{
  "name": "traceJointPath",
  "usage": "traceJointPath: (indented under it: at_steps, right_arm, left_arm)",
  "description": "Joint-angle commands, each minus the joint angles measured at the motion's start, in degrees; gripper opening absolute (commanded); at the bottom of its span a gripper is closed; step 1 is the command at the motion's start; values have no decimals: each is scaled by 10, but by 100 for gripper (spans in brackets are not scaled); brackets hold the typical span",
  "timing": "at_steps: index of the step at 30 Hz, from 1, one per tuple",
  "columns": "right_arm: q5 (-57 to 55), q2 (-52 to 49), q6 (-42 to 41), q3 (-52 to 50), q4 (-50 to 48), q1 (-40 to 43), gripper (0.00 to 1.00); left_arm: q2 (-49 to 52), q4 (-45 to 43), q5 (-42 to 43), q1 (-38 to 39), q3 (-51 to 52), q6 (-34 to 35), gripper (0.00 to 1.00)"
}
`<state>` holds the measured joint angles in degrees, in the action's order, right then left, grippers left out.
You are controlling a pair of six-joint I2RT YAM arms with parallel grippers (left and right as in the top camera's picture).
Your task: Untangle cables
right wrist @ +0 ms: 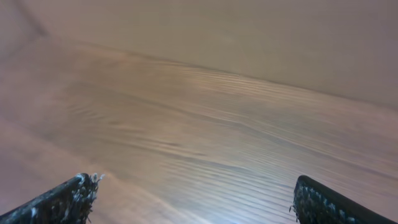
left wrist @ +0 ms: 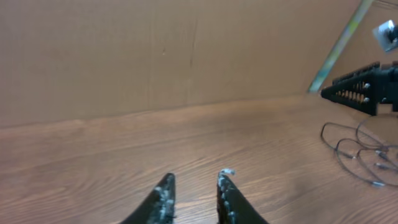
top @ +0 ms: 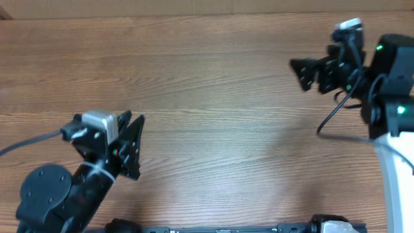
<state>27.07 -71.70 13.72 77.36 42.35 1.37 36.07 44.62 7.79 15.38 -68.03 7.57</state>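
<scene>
Wood-grain table [top: 213, 77] runs bare up to a plain brown wall, and the cables [left wrist: 364, 152] lie at its far right as a loose tangle of thin black loops with no single long axis, a few strands trailing off rightward. From the left pincer [left wrist: 196, 186], narrow and holding nothing, they sit well off to the right and ahead, with only bare table between. The right pincer [right wrist: 193, 196], spread wide and empty, hangs near the tangle in the left wrist view, so the right arm looks the nearer one, yet its own camera shows no cables. A thicker black cord [top: 333, 113] droops from that arm close by and could get in the way
</scene>
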Motion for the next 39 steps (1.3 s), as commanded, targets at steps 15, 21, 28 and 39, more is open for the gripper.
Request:
traceJointPath:
  at_steps: [15, 21, 28, 39]
  right_arm:
    - [-387, 342, -207, -113, 140, -204, 100]
    - [-492, 459, -264, -194, 149, -204, 100]
    - [-614, 474, -437, -221, 194, -204, 100]
    - [-615, 472, -437, -224, 187, -204, 100]
  left_arm:
    - [-156, 106, -89, 3, 118, 39, 12]
    - [-204, 88, -105, 3, 178, 62, 17]
    - [-203, 78, -159, 3, 195, 98, 31]
    - [-203, 25, -152, 3, 195, 130, 100]
